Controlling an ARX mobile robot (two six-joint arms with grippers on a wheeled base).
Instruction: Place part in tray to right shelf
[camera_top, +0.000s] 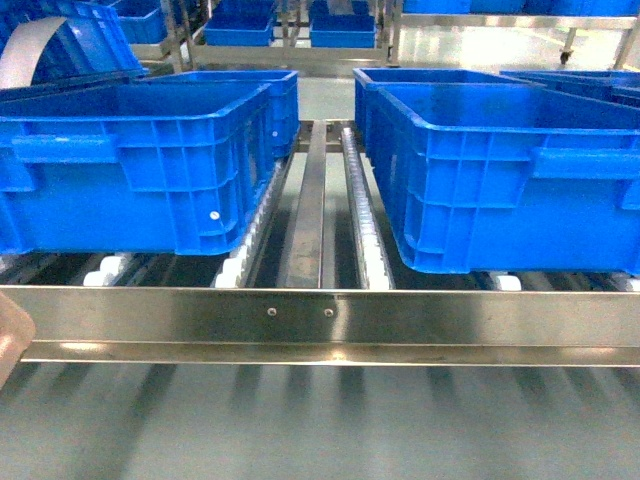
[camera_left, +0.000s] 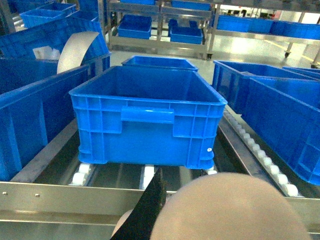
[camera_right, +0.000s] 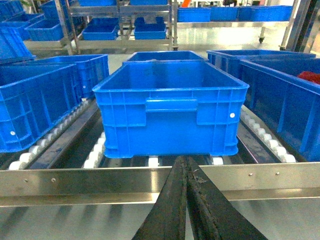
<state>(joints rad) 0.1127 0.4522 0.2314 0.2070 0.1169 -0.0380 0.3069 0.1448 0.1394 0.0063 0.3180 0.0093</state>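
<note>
The part is most likely the blurred beige round shape in my left gripper. The right shelf shows as a steel rack with a shiny front rail (camera_top: 320, 318) and white rollers (camera_top: 362, 215). On it stand a big blue crate (camera_top: 130, 160) at the left and another (camera_top: 500, 170) at the right. My right gripper (camera_right: 186, 162) is shut with nothing between its black fingers, just before the rail and facing an empty crate (camera_right: 170, 110). Of my left gripper (camera_left: 175, 186) only one black finger (camera_left: 152, 205) shows. That blurred beige round shape (camera_left: 230, 210) hides the other side.
More blue crates fill the rack behind and to both sides (camera_left: 30, 110) (camera_right: 35, 105). A grey curved strip (camera_left: 75, 50) sticks up from a crate at the far left. Something red (camera_right: 310, 76) lies in the far right crate. Other shelving with crates stands across the aisle (camera_right: 120, 30).
</note>
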